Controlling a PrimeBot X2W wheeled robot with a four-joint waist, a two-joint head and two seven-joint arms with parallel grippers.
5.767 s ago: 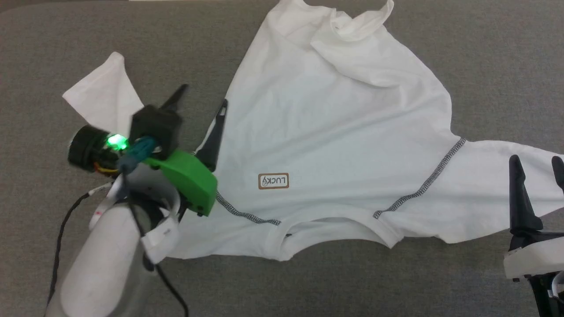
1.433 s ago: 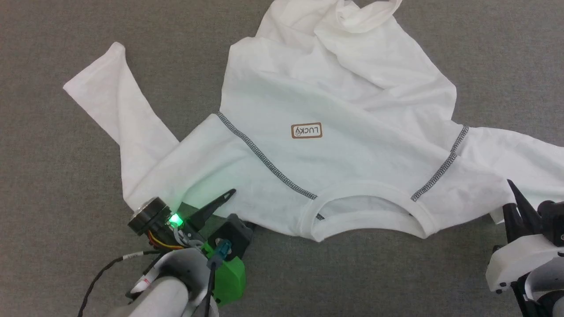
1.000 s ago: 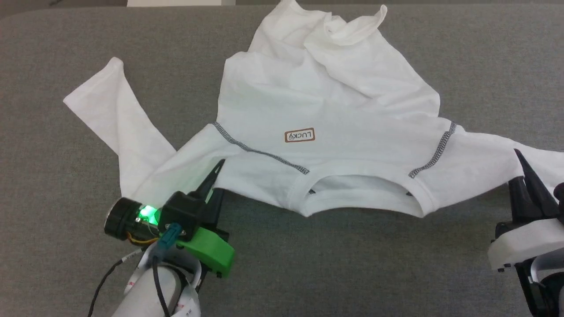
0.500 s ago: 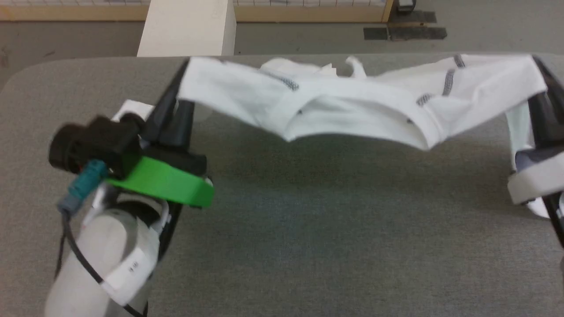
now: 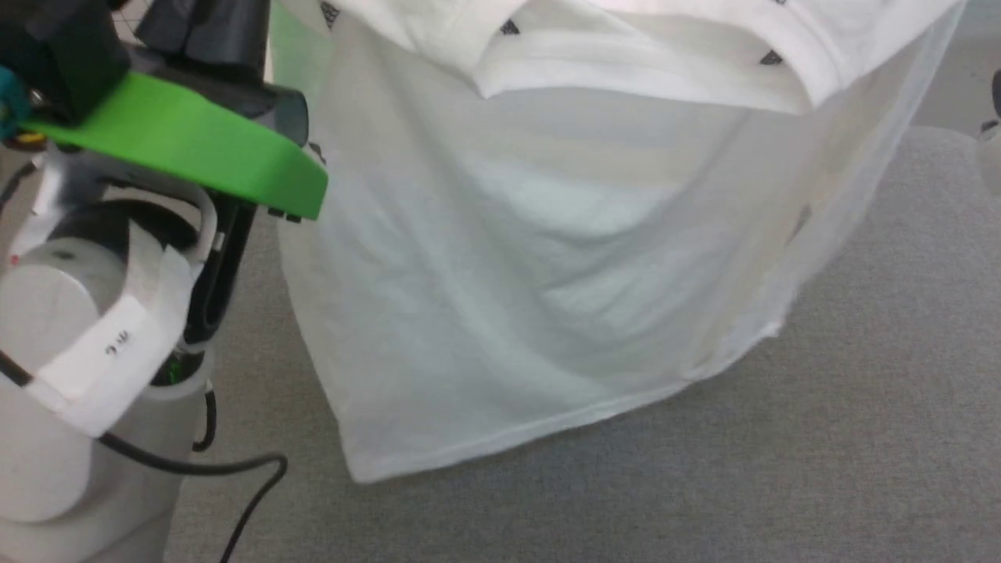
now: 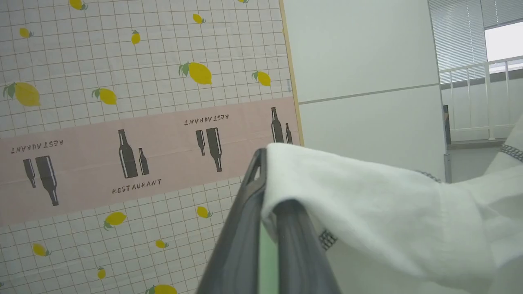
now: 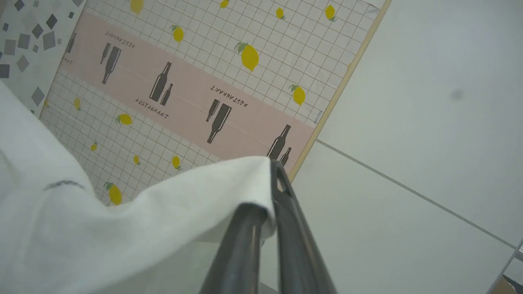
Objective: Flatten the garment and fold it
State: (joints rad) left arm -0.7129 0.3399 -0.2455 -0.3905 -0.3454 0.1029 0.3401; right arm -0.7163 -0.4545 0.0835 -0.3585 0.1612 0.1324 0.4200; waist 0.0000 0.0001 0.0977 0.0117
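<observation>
The left end effector [image 6: 269, 192] is closed on a fold of the white thin-fabric T-shirt [image 6: 367, 204]. In the left wrist view its two long dark fingers [image 6: 241, 228] stand pressed together with the cloth pinched between them, and the fabric drapes over the nearer finger and runs off to that view's right. A short run of dark grey zigzag stitching [image 6: 327, 239] shows just beside the grip.

The right end effector [image 7: 265, 196] is likewise clamped on the T-shirt [image 7: 122, 228]. The cloth wraps over the top of one dark finger [image 7: 245, 245] and sags away to that view's left.

In the head view the T-shirt [image 5: 547, 274] hangs as a broad, thin sheet from the top of the picture, held up off the grey fabric-covered desk [image 5: 860, 438]. Its ribbed round collar [image 5: 641, 70] lies across the top. The bottom hem [image 5: 508, 438] slants low towards the robot's left; whether it touches the desk cannot be told.

At the robot's left, close to the camera, are the bright green plastic bracket [image 5: 180, 145] on the left wrist, the pale forearm [image 5: 62, 375] with a white strap around it, and a black cable [image 5: 203, 469] looping below.

Behind the fingers, both wrist views show a white grid-patterned wall cloth with yellow lemons [image 6: 122, 53], crossed by a pink band printed with dark bottles and the word RESTAURANT [image 6: 135, 163]. A plain white wall panel [image 6: 359, 61] stands beside it.
</observation>
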